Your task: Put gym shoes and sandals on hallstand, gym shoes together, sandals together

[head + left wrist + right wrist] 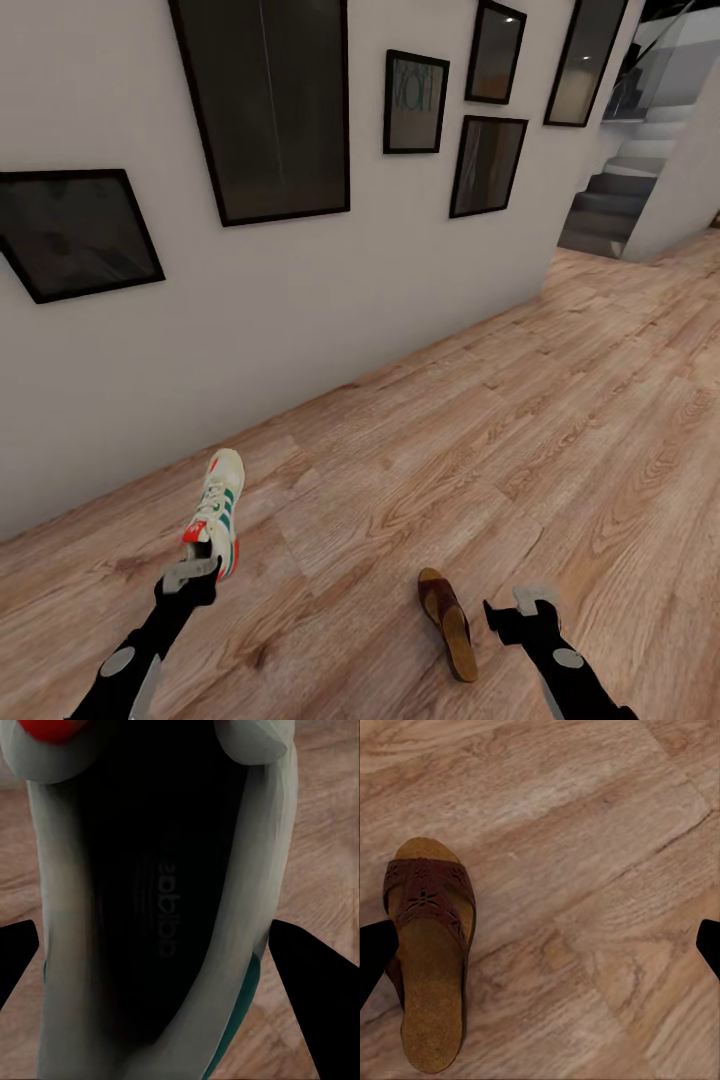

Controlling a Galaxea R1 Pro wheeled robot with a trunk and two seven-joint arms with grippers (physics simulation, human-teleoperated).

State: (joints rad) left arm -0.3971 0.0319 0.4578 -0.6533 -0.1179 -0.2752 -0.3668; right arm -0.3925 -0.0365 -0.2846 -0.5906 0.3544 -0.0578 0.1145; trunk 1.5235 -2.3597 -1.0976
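One cream-white gym shoe (217, 505) with green stripes is held above the corridor floor (480, 440) near the wall, toe pointing at the wall. My left gripper (192, 577) holds it by the heel. In the left wrist view the shoe's dark opening (150, 915) lies between the fingers (319, 997), and the gripper (154, 937) is closed on the shoe's sides. A brown sandal (448, 622) lies on the floor to the right. My right gripper (520, 610) is just right of it, open (547, 934), with the sandal (431, 967) beside one finger. The hallstand is out of view.
A pale wall (300, 300) with several black-framed pictures (265, 105) runs along the left and back. Stairs (625, 185) rise at the far right behind the wall's corner. Wood flooring stretches ahead and to the right.
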